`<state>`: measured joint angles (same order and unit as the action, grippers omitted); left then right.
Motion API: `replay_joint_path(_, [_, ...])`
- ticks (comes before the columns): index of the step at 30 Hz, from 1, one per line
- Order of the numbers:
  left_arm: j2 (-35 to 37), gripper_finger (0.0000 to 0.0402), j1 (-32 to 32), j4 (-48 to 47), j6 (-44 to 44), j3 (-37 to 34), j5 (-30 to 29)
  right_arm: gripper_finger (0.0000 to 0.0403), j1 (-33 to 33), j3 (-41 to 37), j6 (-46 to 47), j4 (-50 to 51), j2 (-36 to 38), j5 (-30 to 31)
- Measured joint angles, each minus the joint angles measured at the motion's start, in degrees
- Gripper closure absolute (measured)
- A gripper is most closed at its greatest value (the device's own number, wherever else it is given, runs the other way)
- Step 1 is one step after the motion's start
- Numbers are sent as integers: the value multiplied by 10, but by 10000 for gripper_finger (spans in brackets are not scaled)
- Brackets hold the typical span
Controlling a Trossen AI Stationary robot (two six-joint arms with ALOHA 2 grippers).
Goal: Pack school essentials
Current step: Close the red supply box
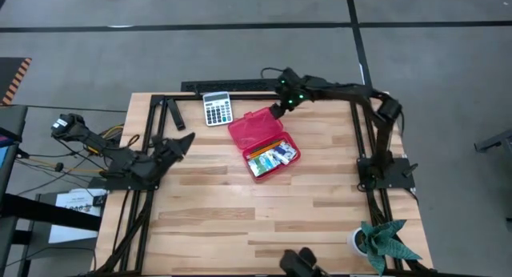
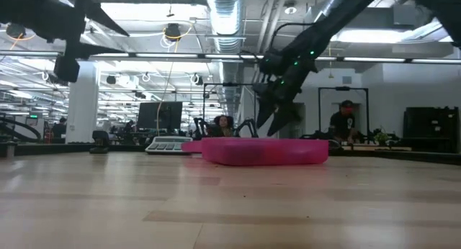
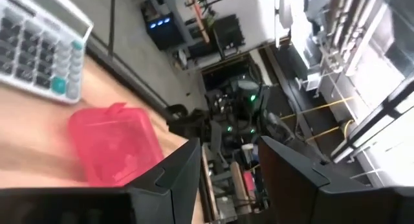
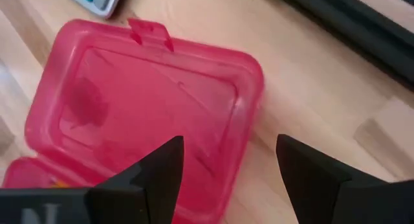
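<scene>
— Looking from above, you see your right gripper (image 1: 279, 109) reach in from the far right corner, its arm bent at the elbow, fingers spread wide just above the lid of the open red case (image 1: 254, 130). It holds nothing.

— And the left gripper (image 1: 181, 142)?

— It waits at the left edge, half parted, empty. The school essentials (image 1: 272, 155) lie in the case's near half, beside the grey calculator (image 1: 217, 108).

A pale wooden table (image 1: 240, 213) bears an open red case (image 1: 262, 142), a grey calculator (image 1: 216, 108) and a potted plant (image 1: 376, 240).
</scene>
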<state>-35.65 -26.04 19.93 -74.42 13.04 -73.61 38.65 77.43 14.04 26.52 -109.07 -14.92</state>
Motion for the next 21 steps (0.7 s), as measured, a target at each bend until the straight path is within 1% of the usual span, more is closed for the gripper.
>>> replay_joint_path(5, [0, 251, 0, -67, -88, 0, 3, 148, -8, 44, -4, 37, -55, 5])
replay_joint_path(10, [0, 251, 0, -76, -102, 0, 8, 157, -6, 72, -4, 80, -77, 52])
replay_joint_path(13, [0, 251, 1, -76, -101, 0, 9, 183, -1, 71, -6, 97, -82, 56])
replay_joint_path(15, [0, 251, 1, -77, -100, 0, 9, 208, -1, 73, -6, 88, -82, 55])
replay_joint_path(21, [0, 251, 1, -78, -99, 0, 10, 283, -11, 72, -4, 109, -95, 43])
